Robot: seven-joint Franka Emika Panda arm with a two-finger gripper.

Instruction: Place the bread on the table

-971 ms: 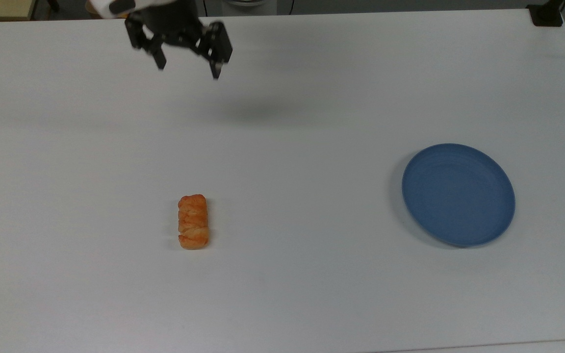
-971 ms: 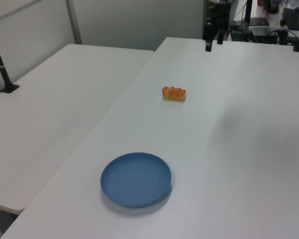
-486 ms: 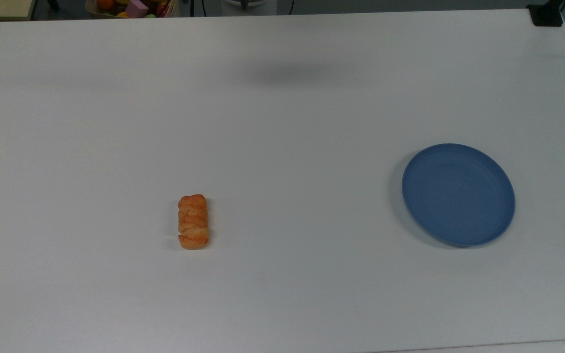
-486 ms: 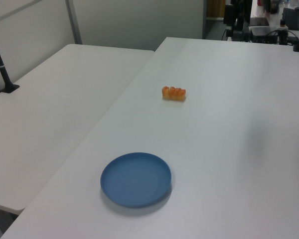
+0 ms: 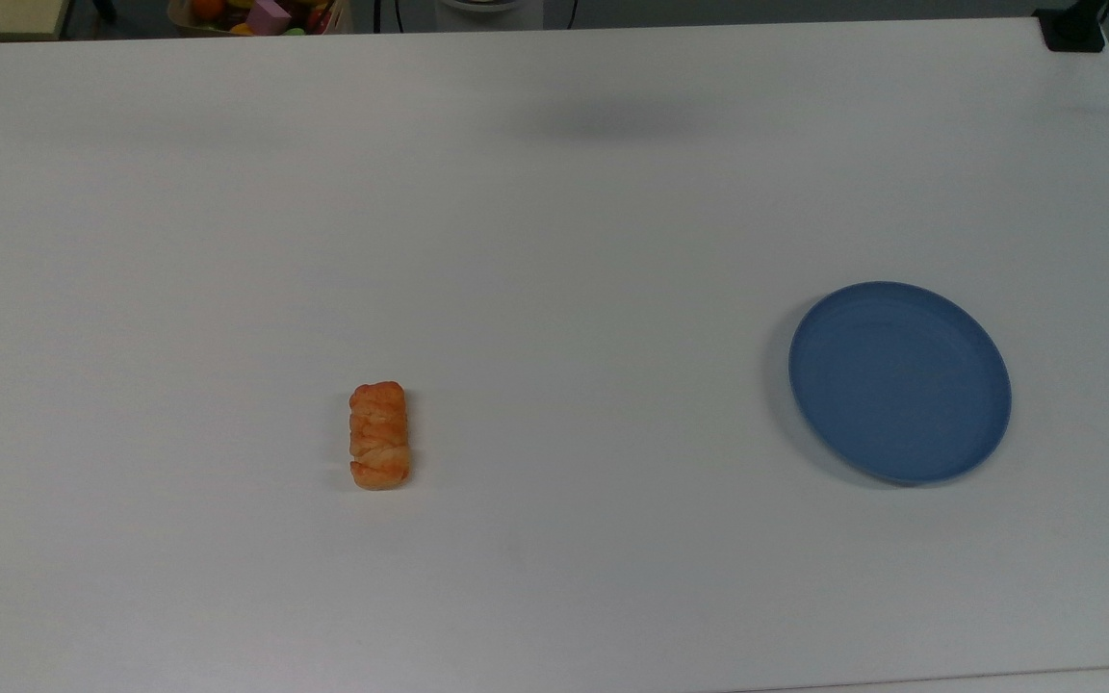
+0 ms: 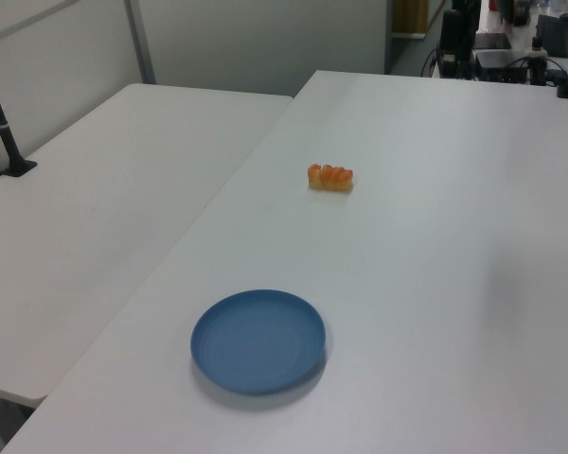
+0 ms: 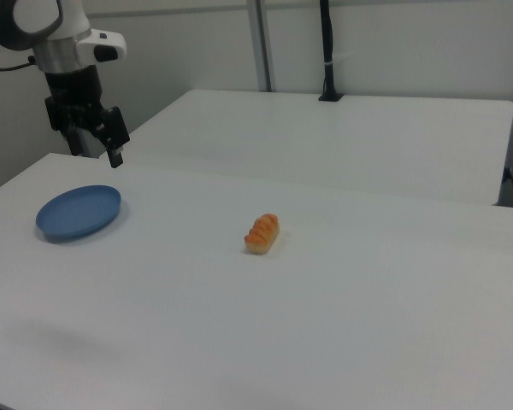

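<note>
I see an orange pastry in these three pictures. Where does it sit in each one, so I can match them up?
Top view: the bread lies on the white table, left of centre and lower down, far left of the blue plate.
Left view: the bread is above centre, beyond the plate.
Right view: the bread is near the middle, to the right of the plate.
Shared landmark: the blue plate.
</note>
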